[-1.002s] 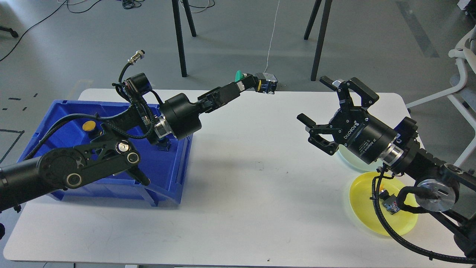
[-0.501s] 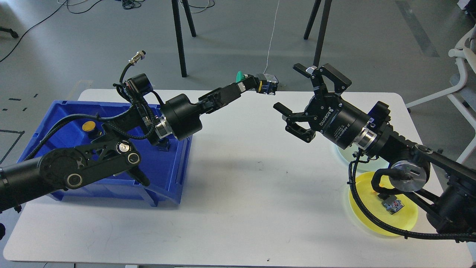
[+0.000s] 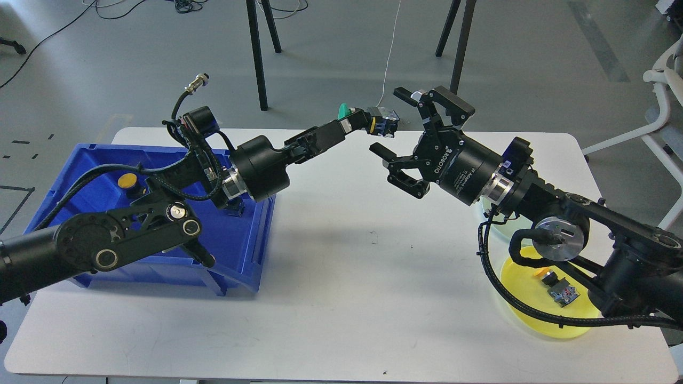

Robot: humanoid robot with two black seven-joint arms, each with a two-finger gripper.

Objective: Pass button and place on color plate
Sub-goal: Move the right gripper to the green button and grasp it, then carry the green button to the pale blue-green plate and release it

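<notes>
Button (image 3: 380,121), green-capped with a grey and blue body, hangs in mid-air above the far edge of the worktop (image 3: 341,288), pinched in the left gripper (image 3: 358,118) and not yet handed over.

Nearest the camera, a yellow plate (image 3: 520,298) on the worktop's right side already carries one small switch (image 3: 559,290); the right arm's cable and wrist cross it and hide part of its rim. A pale plate (image 3: 493,226) just behind it shows only as a sliver under the same arm, so its colour is hard to judge. On the left, a blue bin (image 3: 96,170) holds a yellow-capped button (image 3: 127,181); the left arm covers much of the bin's inside.

Farther back, the right gripper (image 3: 397,120) is spread wide, its fingers just beside the button's body without touching it.

The button looks small, light and rigid, hard plastic with smooth faces that could slip or twist under an off-centre pinch. Its boxy grey and blue body, left free by the holding fingers, appears the sounder place to grip, rather than the rounded green cap. How the left fingers sit on the button cannot be made out at this size.
</notes>
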